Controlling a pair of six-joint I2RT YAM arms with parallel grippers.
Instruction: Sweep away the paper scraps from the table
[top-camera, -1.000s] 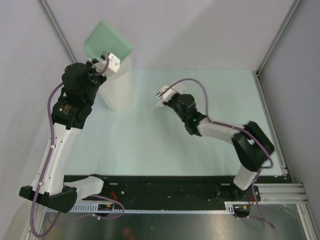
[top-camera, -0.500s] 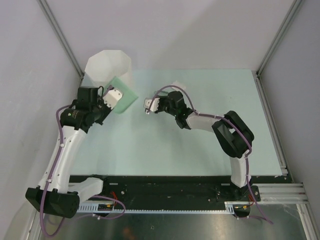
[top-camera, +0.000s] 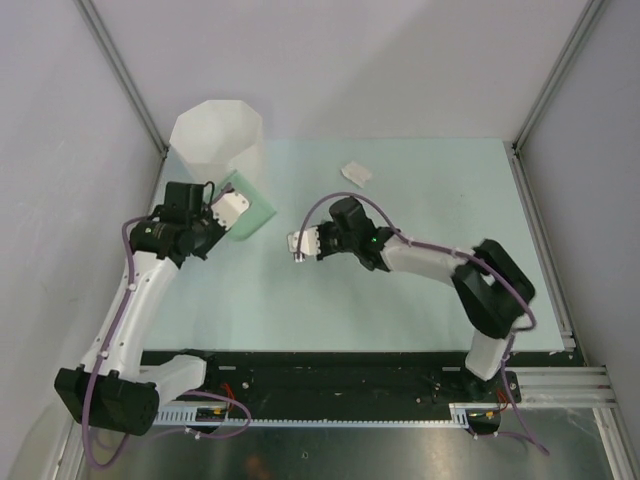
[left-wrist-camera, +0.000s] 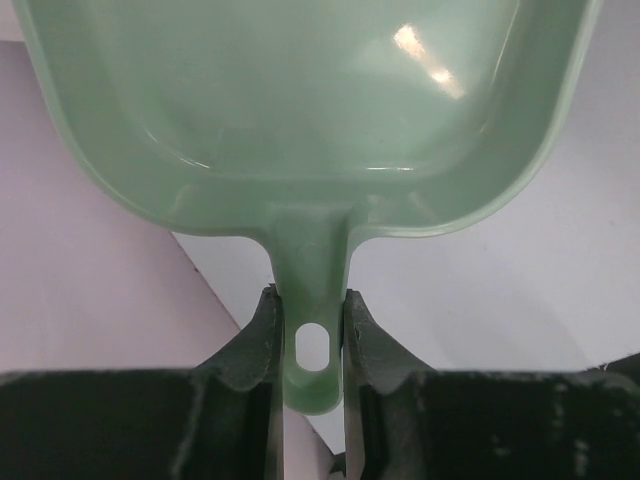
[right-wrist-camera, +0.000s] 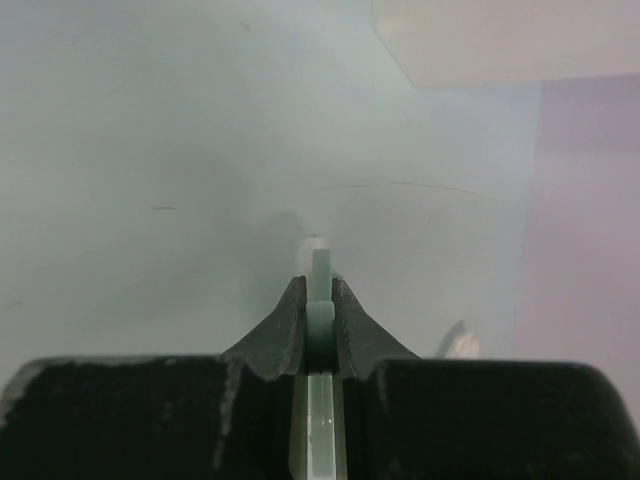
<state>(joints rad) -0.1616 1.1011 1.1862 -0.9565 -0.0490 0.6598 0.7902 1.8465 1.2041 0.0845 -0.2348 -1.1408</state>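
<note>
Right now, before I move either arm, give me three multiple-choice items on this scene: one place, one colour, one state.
1. Where does the paper scrap lie?
A) on the far part of the table, right of the white bin
B) at the near edge
C) against the right wall

2. What colour is the dustpan?
A) red
B) pale green
C) black

3. The left gripper is:
A) open and empty
B) shut on nothing
C) shut on the dustpan's handle

Answers:
1 A, the top view shows it there.
2 B, the left wrist view shows the colour.
3 C, both fingers press the handle.
</note>
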